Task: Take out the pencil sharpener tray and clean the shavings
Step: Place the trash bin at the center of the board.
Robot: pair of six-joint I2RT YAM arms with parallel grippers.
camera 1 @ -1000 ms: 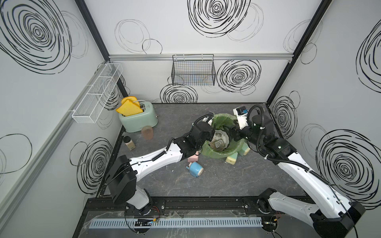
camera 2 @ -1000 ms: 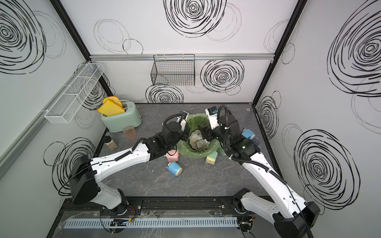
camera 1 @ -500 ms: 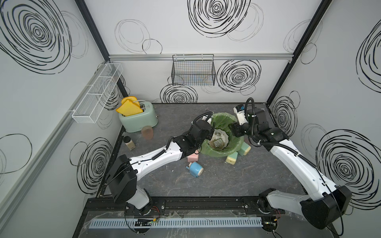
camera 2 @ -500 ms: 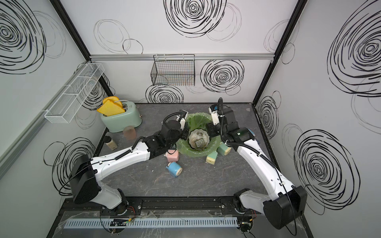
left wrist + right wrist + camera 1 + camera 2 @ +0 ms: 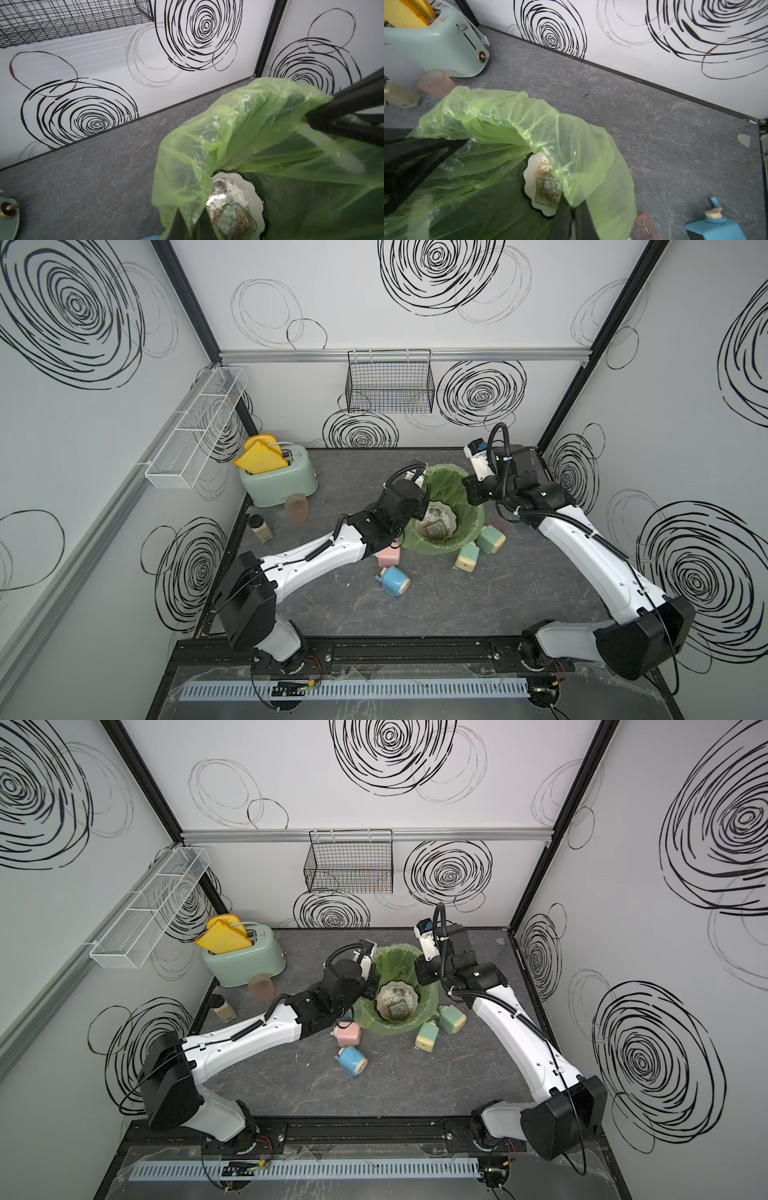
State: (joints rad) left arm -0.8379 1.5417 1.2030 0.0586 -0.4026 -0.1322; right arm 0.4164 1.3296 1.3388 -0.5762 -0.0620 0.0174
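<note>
Mid-frame in both top views, green bag (image 5: 457, 493) is sitting ringed by pink sharpener (image 5: 389, 557), blue sharpener (image 5: 395, 580), yellow sharpener (image 5: 467, 556) and green sharpener (image 5: 490, 540); toaster (image 5: 282, 477) upper left. Left arm is hiding the bag's left rim. Wrist views are resolving what top views blur: shavings (image 5: 544, 166) lying in white dish (image 5: 529, 178) inside the bag, around clear tray (image 5: 548, 191). Left gripper (image 5: 191, 214) and right gripper (image 5: 573, 212), fingers pressed together, are each pinching bag film.

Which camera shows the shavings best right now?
The right wrist view: the shavings show close up as tan flecks on the white dish inside the green bag. The left wrist view shows them mostly through the clear tray; both top views show only a small dull patch.
</note>
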